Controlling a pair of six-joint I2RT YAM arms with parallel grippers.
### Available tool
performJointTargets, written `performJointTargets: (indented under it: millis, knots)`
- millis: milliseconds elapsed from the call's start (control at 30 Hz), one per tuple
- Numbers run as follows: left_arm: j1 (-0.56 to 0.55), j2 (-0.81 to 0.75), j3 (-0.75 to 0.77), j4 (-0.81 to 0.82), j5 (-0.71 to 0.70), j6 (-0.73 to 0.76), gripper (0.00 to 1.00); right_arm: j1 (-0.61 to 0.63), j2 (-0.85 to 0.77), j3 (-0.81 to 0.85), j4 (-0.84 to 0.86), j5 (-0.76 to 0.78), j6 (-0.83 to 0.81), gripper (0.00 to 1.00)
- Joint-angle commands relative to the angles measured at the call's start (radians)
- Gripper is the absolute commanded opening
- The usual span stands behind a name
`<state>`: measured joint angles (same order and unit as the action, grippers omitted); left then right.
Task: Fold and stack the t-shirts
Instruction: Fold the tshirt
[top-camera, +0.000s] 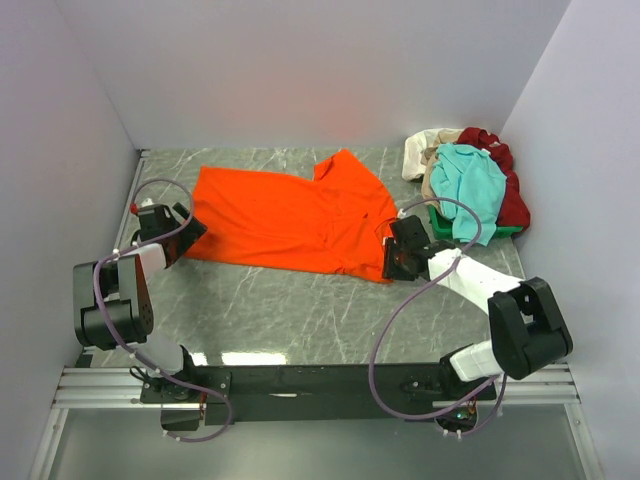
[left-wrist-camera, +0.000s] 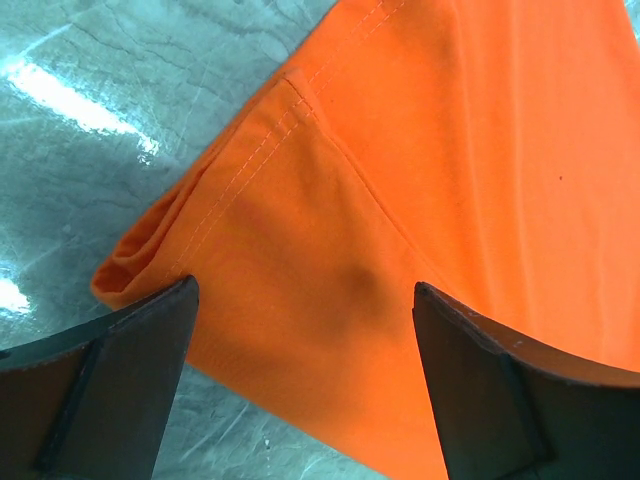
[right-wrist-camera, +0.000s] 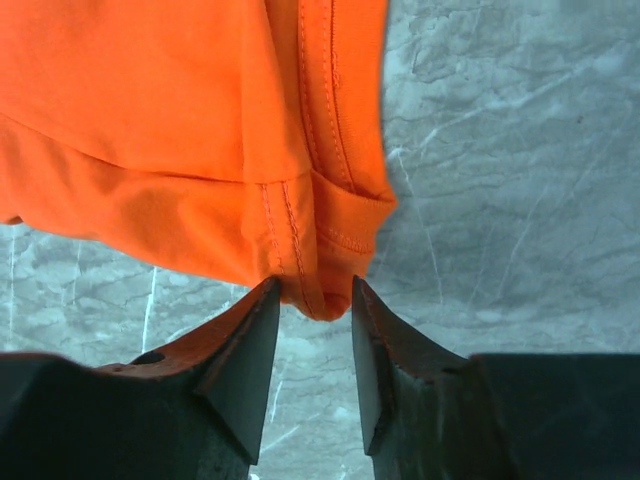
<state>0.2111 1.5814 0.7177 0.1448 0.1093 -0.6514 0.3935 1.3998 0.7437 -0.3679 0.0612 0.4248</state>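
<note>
A bright orange t-shirt lies folded in half lengthwise on the grey marble table. My left gripper sits at the shirt's left corner. In the left wrist view the left gripper is wide open, and the hemmed corner of the orange shirt lies between and beyond its fingers. My right gripper is at the shirt's near right corner. The right wrist view shows this gripper half closed, with a gap still between its fingers. The stitched corner of the orange cloth hangs between the tips.
At the back right a green basket holds a heap of other t-shirts: a teal one on top, dark red behind, cream at the left. White walls close in the table on three sides.
</note>
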Motion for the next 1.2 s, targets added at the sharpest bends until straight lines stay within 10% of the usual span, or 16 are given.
performJointTargets:
  millis: [0, 233, 467, 1167]
  knots:
    - [0.016, 0.005, 0.008, -0.027, 0.003, 0.006, 0.95, -0.016, 0.024, 0.011, 0.037, -0.034, -0.012, 0.41]
    - [0.034, 0.023, 0.020, -0.025, 0.021, 0.009, 0.95, -0.027, 0.070, 0.023, 0.043, -0.058, -0.021, 0.35]
    - [0.071, 0.035, 0.025, -0.025, 0.052, 0.009, 0.96, -0.030, 0.070, 0.034, 0.006, -0.067, -0.027, 0.00]
    - [0.096, 0.046, 0.043, -0.047, 0.023, 0.016, 0.96, -0.030, 0.059, 0.138, -0.192, 0.158, -0.052, 0.00]
